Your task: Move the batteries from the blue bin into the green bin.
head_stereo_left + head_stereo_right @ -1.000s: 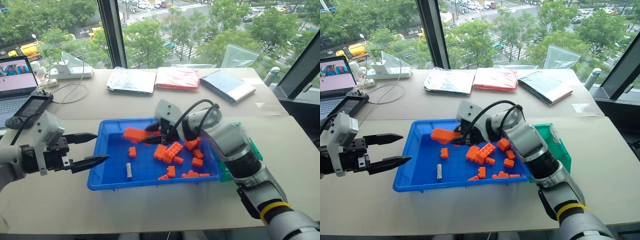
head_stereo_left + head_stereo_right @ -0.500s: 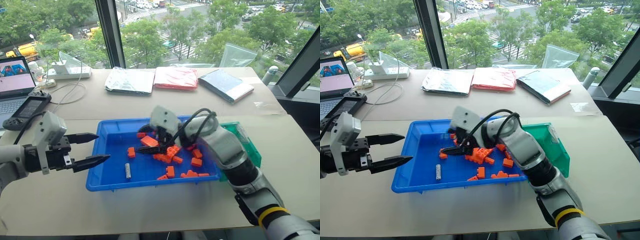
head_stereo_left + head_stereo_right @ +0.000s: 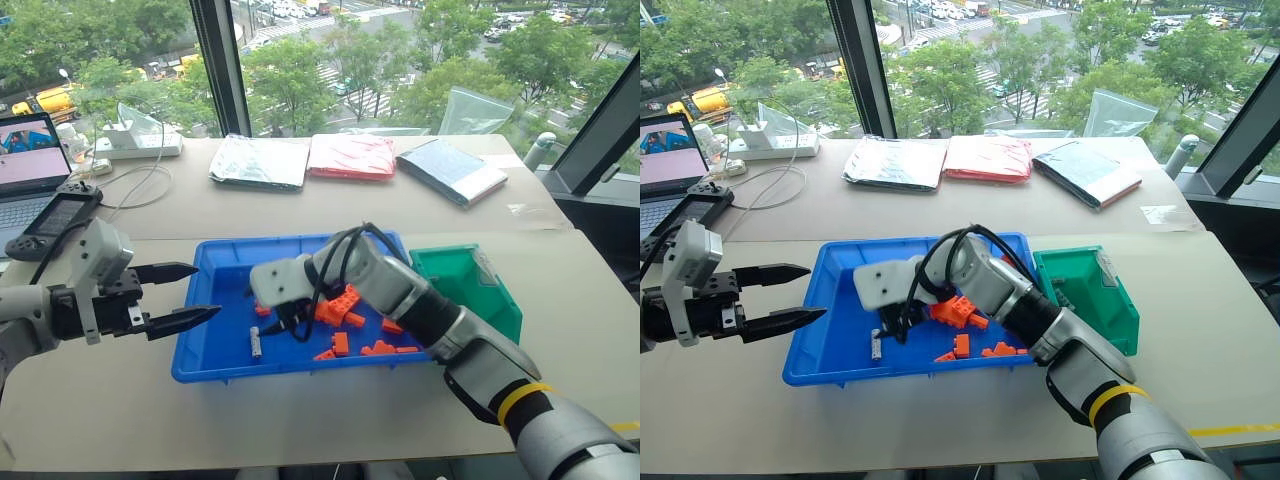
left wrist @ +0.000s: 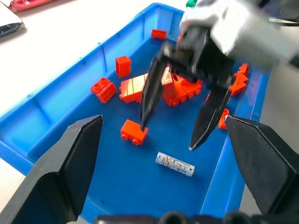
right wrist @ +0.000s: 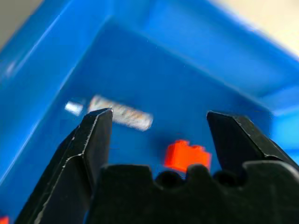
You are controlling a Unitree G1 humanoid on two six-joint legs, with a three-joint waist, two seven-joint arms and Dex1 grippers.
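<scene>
Right now the right gripper [image 4: 180, 133] hangs spread and empty inside the wide, shallow bright-blue plastic bin [image 3: 205, 262], just above the slim silvery metal battery [image 4: 174, 164] lying near the bin's front-left corner. A small orange toy brick [image 4: 134, 132] sits just beside one finger (awkwardly close), so closing could pinch the brick or roll the battery away. The left gripper [image 3: 185, 295], fingers parted and empty, hovers off the bin's left edge. The small, deeper green plastic bin [image 3: 490, 298] waits against the blue bin's right edge.
</scene>
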